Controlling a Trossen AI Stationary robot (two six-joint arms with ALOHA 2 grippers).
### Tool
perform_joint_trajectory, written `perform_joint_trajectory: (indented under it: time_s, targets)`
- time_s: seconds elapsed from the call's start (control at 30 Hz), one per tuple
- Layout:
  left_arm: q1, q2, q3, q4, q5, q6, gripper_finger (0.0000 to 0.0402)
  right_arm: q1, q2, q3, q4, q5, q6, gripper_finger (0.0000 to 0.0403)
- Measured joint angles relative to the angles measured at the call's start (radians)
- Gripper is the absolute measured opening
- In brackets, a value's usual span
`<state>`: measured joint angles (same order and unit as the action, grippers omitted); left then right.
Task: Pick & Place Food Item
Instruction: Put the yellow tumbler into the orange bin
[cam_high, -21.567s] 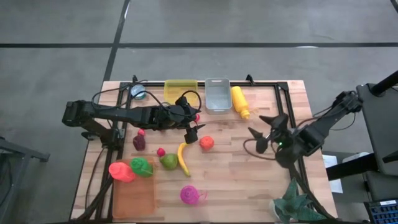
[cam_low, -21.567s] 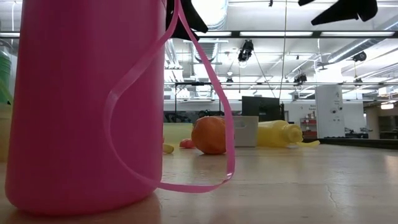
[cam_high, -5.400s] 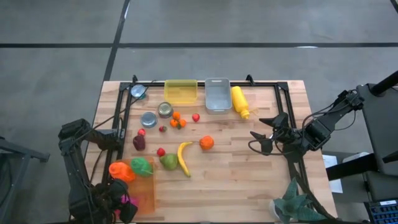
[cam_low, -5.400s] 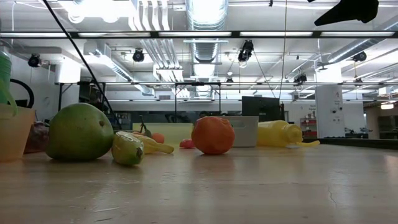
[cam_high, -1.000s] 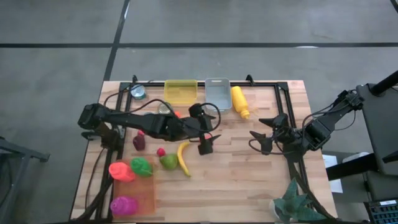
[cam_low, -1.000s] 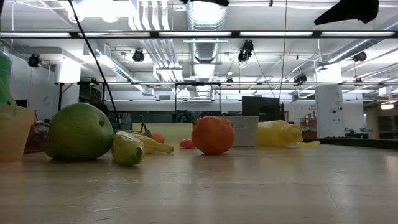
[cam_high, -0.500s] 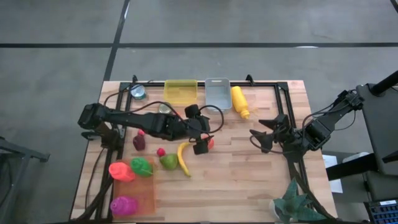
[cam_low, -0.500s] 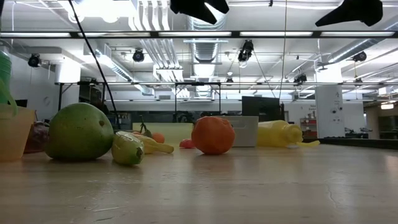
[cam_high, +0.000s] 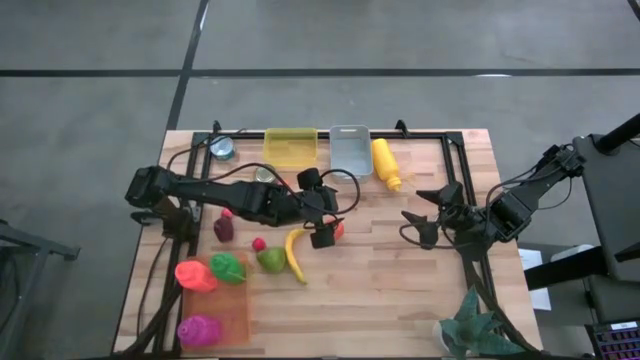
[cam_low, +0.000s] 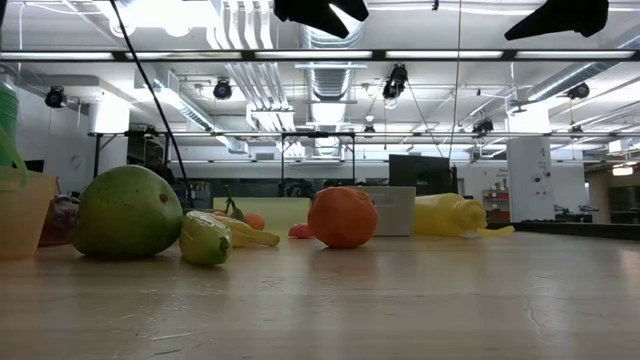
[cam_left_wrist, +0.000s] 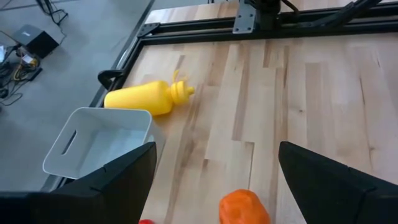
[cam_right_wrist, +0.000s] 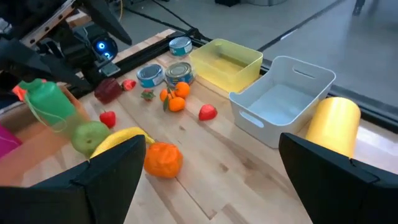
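An orange (cam_left_wrist: 244, 208) rests on the wooden table (cam_high: 400, 290) near its middle, showing too in the low view (cam_low: 342, 217) and the right wrist view (cam_right_wrist: 163, 158). My left gripper (cam_high: 326, 228) hangs open high above it, slanting down; its two fingers (cam_left_wrist: 118, 180) stand wide apart, well clear of the orange. Only the fingertips show at the low view's top (cam_low: 320, 12). My right gripper (cam_high: 408, 226) waits open above the table's right part, with nothing between its fingers.
A banana (cam_high: 294, 255) and a green pear (cam_high: 271, 260) lie left of the orange. At the far edge stand a yellow bin (cam_high: 291, 146), a white bin (cam_high: 349, 152) and a yellow bottle (cam_high: 386, 163) on its side. Cans and small fruit (cam_right_wrist: 174, 99) lie beneath the left arm. A tray (cam_high: 222, 312) sits near left.
My left gripper has moved over the orange, and its fingertips show at the top of the low view. It stays open. The orange has not moved.
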<state>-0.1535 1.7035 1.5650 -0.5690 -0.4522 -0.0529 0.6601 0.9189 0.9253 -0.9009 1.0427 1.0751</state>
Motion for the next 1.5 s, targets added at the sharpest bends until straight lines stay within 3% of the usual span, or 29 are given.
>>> perform_joint_trajectory:
  time_s: [0.73,0.9,1.27,1.5]
  targets:
    - [0.000,0.000,0.000,0.000,0.000,0.000,0.0342,-0.002,0.001,0.000,0.046,0.013,0.101,0.0364]
    - [0.000,0.000,0.000,0.000,0.000,0.000,0.0342,-0.002,0.006,0.000,0.081,0.102,0.095,0.0364]
    - [0.000,0.000,0.000,0.000,0.000,-0.001,0.0342,-0.003,0.009,0.000,0.072,0.113,0.088,0.0364]
    - [0.000,0.000,0.000,0.000,0.000,-0.001,0.0342,-0.102,0.051,-0.002,0.029,0.100,0.112,0.0364]
